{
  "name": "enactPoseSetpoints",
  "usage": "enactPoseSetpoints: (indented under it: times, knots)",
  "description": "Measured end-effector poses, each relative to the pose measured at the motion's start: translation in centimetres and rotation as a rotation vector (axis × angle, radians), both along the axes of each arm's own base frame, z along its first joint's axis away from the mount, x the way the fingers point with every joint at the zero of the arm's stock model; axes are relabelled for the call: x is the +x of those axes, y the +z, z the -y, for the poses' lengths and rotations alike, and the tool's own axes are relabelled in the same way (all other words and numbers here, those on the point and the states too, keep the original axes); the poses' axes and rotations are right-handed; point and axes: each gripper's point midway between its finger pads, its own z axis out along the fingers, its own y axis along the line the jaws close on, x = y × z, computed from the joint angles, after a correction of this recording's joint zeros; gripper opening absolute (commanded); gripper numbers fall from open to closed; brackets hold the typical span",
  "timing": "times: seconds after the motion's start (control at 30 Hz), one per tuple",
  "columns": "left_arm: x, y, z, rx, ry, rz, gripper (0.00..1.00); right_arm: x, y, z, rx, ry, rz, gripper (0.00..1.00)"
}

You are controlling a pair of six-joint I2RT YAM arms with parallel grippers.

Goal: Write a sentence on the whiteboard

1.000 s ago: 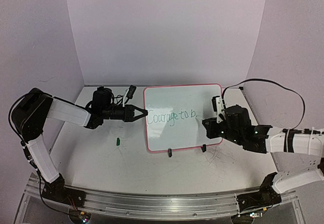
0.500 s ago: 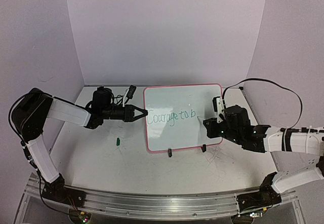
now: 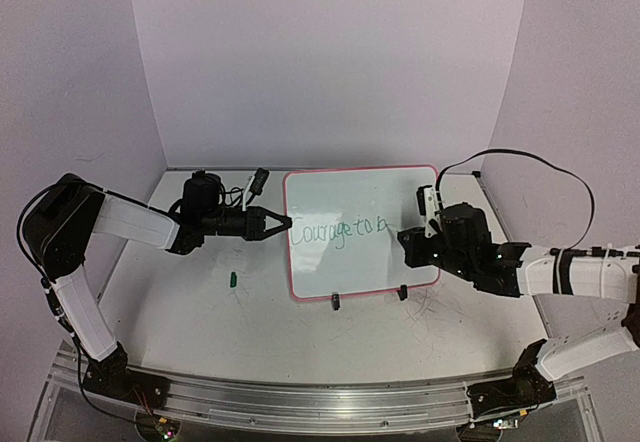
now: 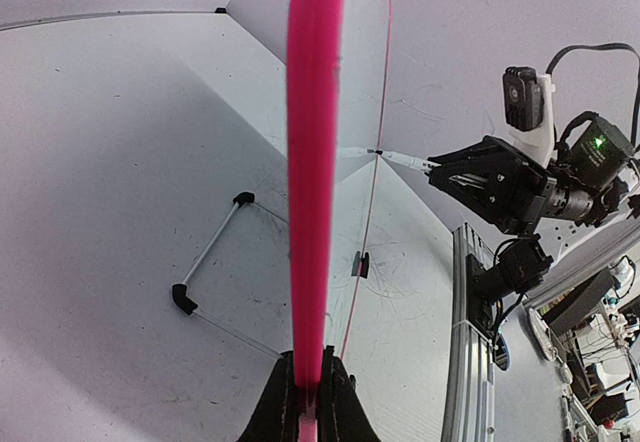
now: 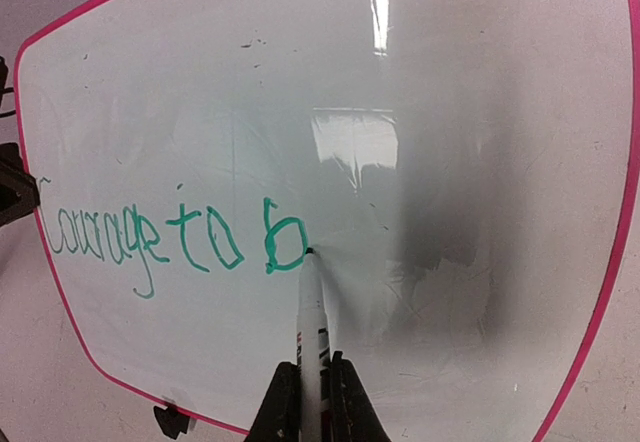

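Observation:
The whiteboard, white with a pink-red frame, stands upright on its wire stand at mid-table. Green handwriting on it reads "Courage to b". My left gripper is shut on the board's left frame edge, which runs straight up the left wrist view from between the fingers. My right gripper is shut on a white marker; its tip touches the board just right of the "b". From above, the right gripper sits at the board's lower right.
A small green marker cap lies on the table left of the board. Two black clips hold the board's lower edge. The wire stand extends behind it. The right arm's cable arcs above the board's right side.
The right gripper with the marker has shifted slightly up and left against the board while finishing the "b". The left arm and the board have stayed still.

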Motion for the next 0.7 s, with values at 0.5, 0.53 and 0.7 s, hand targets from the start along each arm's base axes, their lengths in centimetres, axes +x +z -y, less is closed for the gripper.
enactPoseSetpoints:
  times: [0.5,0.53,0.7]
  knots:
    - [0.0,0.0,0.0,0.0,0.0,0.0,0.0,0.2,-0.2,0.3,-0.002,-0.026,-0.005,0.0]
    - [0.0,0.0,0.0,0.0,0.0,0.0,0.0,0.2,-0.2,0.4,-0.002,-0.031,-0.005,0.0]
    - [0.0,0.0,0.0,0.0,0.0,0.0,0.0,0.5,0.2,1.2,0.001,-0.063,0.002,0.0]
